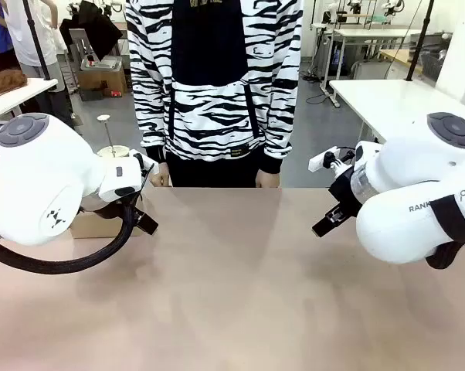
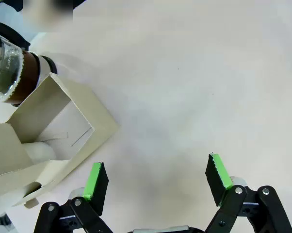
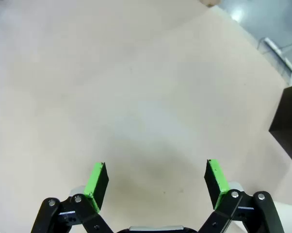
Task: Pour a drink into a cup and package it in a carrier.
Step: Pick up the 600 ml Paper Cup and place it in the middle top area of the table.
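Note:
The drink is dark brown liquid in a clear glass jug (image 2: 17, 77) with a metal band, at the top left of the left wrist view. My left gripper (image 2: 155, 177) is open above bare table, well clear of the jug. In the front view the left gripper (image 1: 145, 222) hangs low at the table's left side. My right gripper (image 3: 155, 177) is open too, with nothing between its green pads (image 3: 215, 175). It hovers over bare table at the right (image 1: 330, 219). The cup is out of view.
The carrier, an open plain cardboard box (image 2: 83, 114), stands beside the jug with something white and rounded (image 2: 39, 151) inside. A black box (image 3: 289, 121) sits at the right wrist view's edge. A person in a striped top (image 1: 213, 85) stands at the far edge, hands (image 1: 268, 178) near the table (image 1: 232, 294).

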Controlling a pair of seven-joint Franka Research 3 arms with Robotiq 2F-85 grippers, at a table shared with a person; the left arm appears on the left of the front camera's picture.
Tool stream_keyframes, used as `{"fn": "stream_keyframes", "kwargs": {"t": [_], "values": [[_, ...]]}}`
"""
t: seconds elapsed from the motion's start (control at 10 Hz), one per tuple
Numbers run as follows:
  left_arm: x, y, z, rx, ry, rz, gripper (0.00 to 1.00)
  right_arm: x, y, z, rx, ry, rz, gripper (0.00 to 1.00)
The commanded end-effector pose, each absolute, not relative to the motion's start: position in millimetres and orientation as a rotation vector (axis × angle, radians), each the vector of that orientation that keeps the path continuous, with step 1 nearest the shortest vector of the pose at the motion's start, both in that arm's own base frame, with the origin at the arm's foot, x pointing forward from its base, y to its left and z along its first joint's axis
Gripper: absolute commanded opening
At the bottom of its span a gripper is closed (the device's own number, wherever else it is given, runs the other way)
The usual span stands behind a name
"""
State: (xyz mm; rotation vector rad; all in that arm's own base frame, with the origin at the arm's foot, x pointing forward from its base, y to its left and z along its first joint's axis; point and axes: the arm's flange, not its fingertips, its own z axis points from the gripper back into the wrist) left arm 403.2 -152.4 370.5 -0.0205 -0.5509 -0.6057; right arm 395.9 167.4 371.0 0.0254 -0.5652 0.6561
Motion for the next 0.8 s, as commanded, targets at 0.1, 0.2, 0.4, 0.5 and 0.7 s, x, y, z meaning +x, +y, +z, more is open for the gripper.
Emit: {"fn": "stream_keyframes", "kwargs": {"t": [0.1,0.2,0.4,0.5,0.7], "values": [[403.1,-152.4,370.5,-0.021,-0.551,-0.606,1.0,395.9,167.4,371.0,0.025,-0.565,0.656,1.0],[403.1,-152.4,370.5,-0.021,-0.551,-0.606,1.0,395.9,167.4,371.0,0.025,-0.565,0.656,1.0],[403.1,-152.4,370.5,-0.021,-0.551,-0.606,1.0,395.9,167.4,371.0,0.025,-0.565,0.656,1.0],[403.1,-152.4,370.5,-0.021,-0.551,-0.606,1.0,395.9,167.4,371.0,0.025,-0.565,0.656,1.0],[403.1,-152.4,370.5,-0.021,-0.551,-0.606,1.0,395.9,167.4,371.0,0.025,-0.565,0.656,1.0]]}}
